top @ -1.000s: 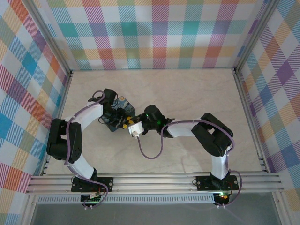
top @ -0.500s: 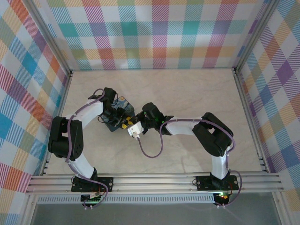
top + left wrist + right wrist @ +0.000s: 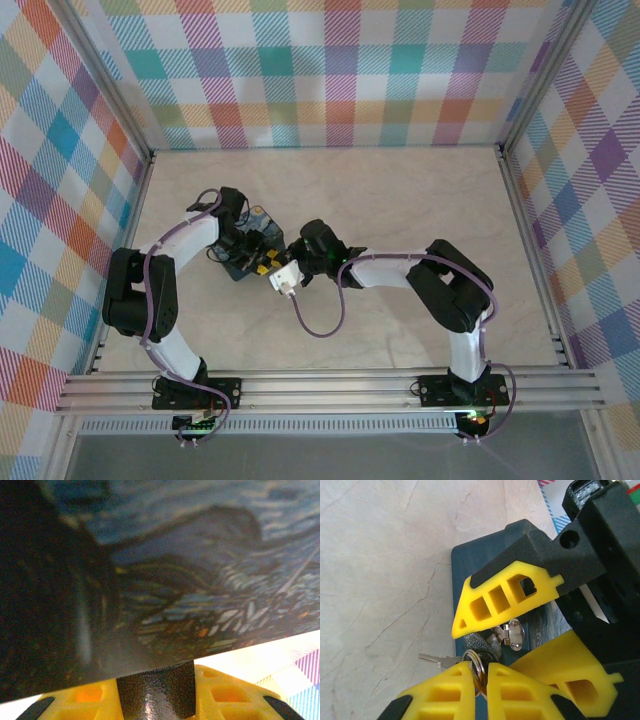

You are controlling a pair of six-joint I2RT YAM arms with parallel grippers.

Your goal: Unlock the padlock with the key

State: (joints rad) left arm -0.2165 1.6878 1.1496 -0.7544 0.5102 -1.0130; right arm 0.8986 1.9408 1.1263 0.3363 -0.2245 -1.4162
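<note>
Reaching in from seven o'clock on the counter [image 3: 420, 190], the left arm is being seen curved round, with the left hand [image 3: 252, 246] being held at the blue tin [image 3: 264, 219], left of the counter's middle. Its yellow fingers [image 3: 502, 599] are being held part-way apart, one lying across the tin's dark corner and the other at four o'clock from it. Whether the tin is being gripped cannot be told. In the left wrist view the painted side of the tin is being seen very close and blurred.

Between those two fingers the padlock [image 3: 481, 643] is being shown as a small dark speckled body. It is sitting just beside the tin's silver hasp [image 3: 513, 633], which is lying at two o'clock from it. At six o'clock from the padlock, the key ring [image 3: 476, 661] is being pinched by the right hand [image 3: 479, 669], whose fingers are being pressed together on it. The key [image 3: 436, 659] is being shown pointing from the ring toward nine o'clock, its blade apart from the padlock's body. From three o'clock the right arm is being seen stretched across the counter to this spot.
</note>
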